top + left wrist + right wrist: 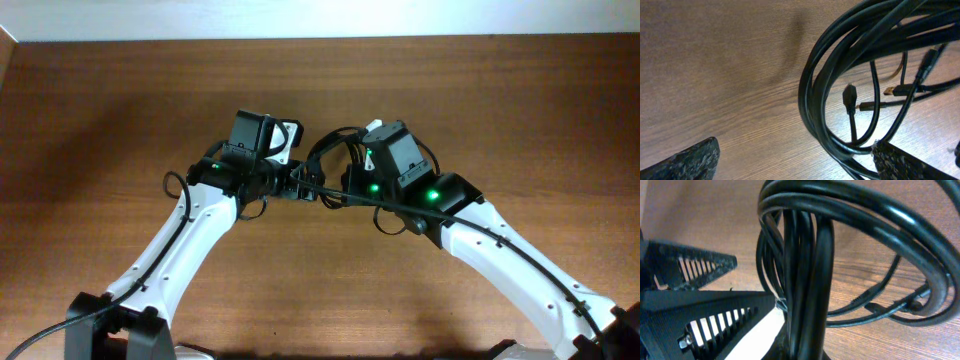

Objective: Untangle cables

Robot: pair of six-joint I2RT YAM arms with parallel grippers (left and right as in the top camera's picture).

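Cables (810,100) looped between inward-angled arms (190,230), left claw (795,159) spread, right claw (756,280) pinching them

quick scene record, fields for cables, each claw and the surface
cables: black cables in a looped bundle, plug ends loose
left: left claw open, bundle beside one finger
right: right claw at the bundle, grip unclear
surface: wooden table
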